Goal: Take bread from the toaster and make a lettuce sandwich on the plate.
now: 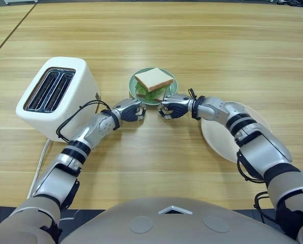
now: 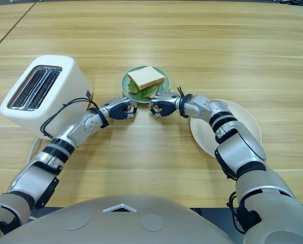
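Closest to me on the right, a white plate (image 1: 217, 141) lies on the table (image 1: 156, 152) with my right forearm crossing over it. On the left, the toaster's pale cord (image 1: 39, 163) runs along the wood towards the near edge.

Just past that, both hands sit side by side at mid-table, near each other but apart. The left hand (image 1: 130, 110) has its fingers curled in, with nothing in its grip that I can see. The right hand (image 1: 174, 107) is curled the same way, knuckles facing the left. Both are right beside the near rim of the green plate (image 1: 173, 81); I can't tell whether either touches it.

On that plate sits the sandwich: a bread slice (image 1: 154, 79) on top, lettuce (image 1: 149, 94) showing under it.

Left of the plate the white toaster (image 1: 65, 107) stands with its two dark slots facing up.

Beyond, the tabletop is light wood with grain running across. A dark seam (image 1: 9, 30) cuts the far left corner, and a thin dark strip of floor (image 1: 156, 1) shows past the far edge.
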`<act>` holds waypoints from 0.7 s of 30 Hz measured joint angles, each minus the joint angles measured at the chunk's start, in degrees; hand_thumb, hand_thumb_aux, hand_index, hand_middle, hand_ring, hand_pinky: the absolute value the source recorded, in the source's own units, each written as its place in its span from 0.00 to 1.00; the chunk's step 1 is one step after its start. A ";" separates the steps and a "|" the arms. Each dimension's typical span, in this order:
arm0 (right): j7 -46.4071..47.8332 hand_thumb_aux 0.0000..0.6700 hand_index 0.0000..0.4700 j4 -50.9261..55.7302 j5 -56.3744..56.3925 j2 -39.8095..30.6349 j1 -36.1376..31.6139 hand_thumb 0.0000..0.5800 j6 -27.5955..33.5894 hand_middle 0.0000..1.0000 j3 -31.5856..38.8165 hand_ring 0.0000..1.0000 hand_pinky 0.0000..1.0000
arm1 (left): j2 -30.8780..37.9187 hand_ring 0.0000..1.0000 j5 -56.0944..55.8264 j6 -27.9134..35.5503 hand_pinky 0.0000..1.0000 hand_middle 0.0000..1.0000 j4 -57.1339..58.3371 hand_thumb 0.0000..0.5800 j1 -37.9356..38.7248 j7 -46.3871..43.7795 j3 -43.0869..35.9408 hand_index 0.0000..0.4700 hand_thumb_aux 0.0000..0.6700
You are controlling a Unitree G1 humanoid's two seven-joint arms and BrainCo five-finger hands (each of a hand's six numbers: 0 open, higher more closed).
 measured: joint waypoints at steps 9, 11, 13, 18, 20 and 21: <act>7.65 0.00 0.00 -35.92 33.61 -11.98 22.92 0.00 -0.38 0.00 -13.83 0.00 0.00 | 1.55 0.00 -14.03 6.95 0.00 0.00 -43.61 0.00 26.45 -2.27 15.72 0.00 0.00; 10.25 0.00 0.00 -39.39 40.34 -13.14 28.40 0.00 2.49 0.00 -16.35 0.00 0.00 | 1.72 0.00 -18.68 6.87 0.00 0.00 -46.18 0.00 34.88 -2.60 18.66 0.00 0.00; 11.83 0.00 0.00 -40.89 45.03 -12.22 31.04 0.00 4.63 0.00 -18.23 0.00 0.00 | 1.03 0.00 -23.69 6.07 0.00 0.00 -46.20 0.00 37.42 -2.41 21.33 0.00 0.00; 15.47 0.00 0.00 -38.71 50.02 -7.47 32.46 0.00 5.66 0.00 -21.05 0.00 0.00 | -2.15 0.00 -33.00 2.50 0.00 0.00 -42.58 0.00 37.65 -1.99 24.90 0.00 0.00; 16.55 0.00 0.00 -36.29 50.67 -5.85 32.44 0.00 5.62 0.00 -22.77 0.00 0.00 | -3.17 0.00 -37.74 1.21 0.00 0.00 -40.77 0.00 37.01 -2.70 25.78 0.00 0.00; 17.26 0.00 0.00 -35.54 51.52 -5.11 32.41 0.00 5.63 0.00 -23.54 0.00 0.00 | -3.53 0.00 -38.97 0.91 0.00 0.00 -39.88 0.00 36.64 -2.91 26.37 0.00 0.00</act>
